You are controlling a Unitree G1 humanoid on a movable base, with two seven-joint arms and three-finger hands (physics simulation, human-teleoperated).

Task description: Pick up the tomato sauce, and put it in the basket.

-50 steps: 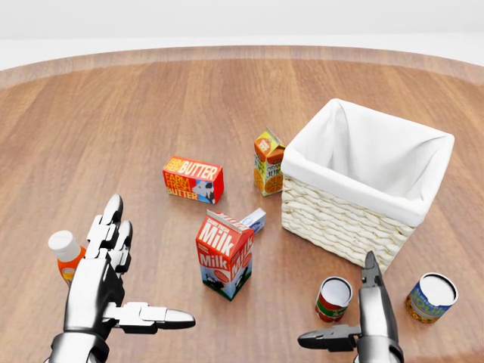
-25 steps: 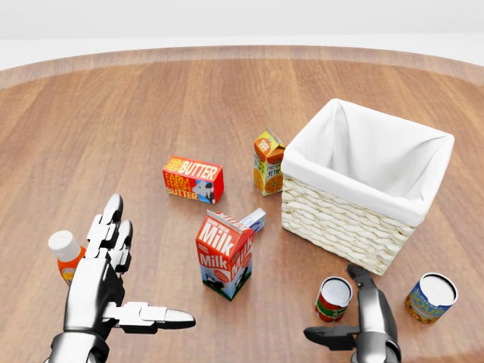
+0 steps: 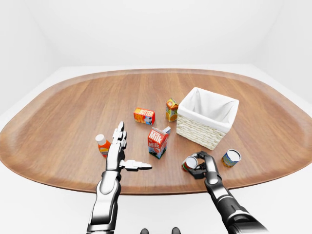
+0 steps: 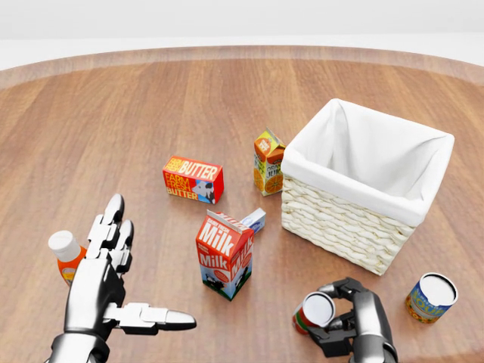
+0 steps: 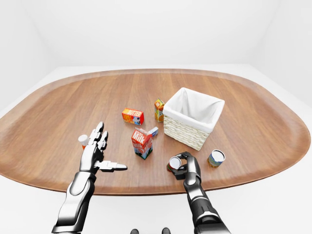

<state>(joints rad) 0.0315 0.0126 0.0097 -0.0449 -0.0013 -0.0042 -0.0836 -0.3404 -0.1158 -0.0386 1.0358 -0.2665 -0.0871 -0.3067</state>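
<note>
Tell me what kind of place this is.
Likely a simulated test room, not a real kitchen: one big oval wooden table amid bare white walls, with groceries such as a milk carton and butter box scattered beside a lined wicker basket.

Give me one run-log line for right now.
phase: grasp | right robot hand: fingers closed round tomato sauce can, tilted | left robot hand: open, idle | basket: empty

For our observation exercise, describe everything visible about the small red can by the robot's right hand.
The small red-labelled can with a pale silver lid looks like metal with a red and green paper label. It is tilted, lid toward the camera, near the bottom of the head view, below the white-lined wicker basket. The right hand curls its fingers round it.
</note>
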